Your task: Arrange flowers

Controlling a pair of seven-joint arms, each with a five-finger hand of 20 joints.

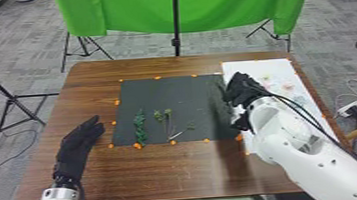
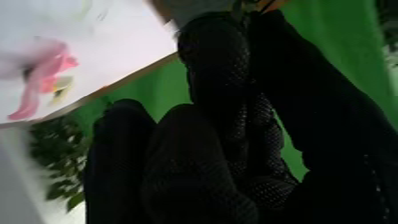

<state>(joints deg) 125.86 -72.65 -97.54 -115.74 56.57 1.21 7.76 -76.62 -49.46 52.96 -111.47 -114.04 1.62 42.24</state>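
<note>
My right hand (image 1: 243, 90) is over the right edge of the dark mat (image 1: 181, 85), beside the white sheet. In the right wrist view, the right hand (image 2: 218, 55) has its thumb and a finger pinched together at a thin green stem (image 2: 238, 7); most of the stem is hidden. A leafy green stem (image 1: 140, 126) lies on the mat's left part, with another stem (image 1: 168, 120) near the middle and a small sprig (image 1: 190, 126) beside it. Pale pink flowers (image 1: 288, 87) lie on the white sheet; a pink flower (image 2: 44, 77) is in the wrist view. My left hand (image 1: 81, 136) hovers open left of the mat.
The white sheet (image 1: 255, 69) runs along the table's right side. Orange tape pieces (image 1: 137, 146) mark the mat's edges. Brown wood (image 1: 175, 171) borders the mat in front. A green cloth (image 1: 134, 13) hangs behind the table, on black stands.
</note>
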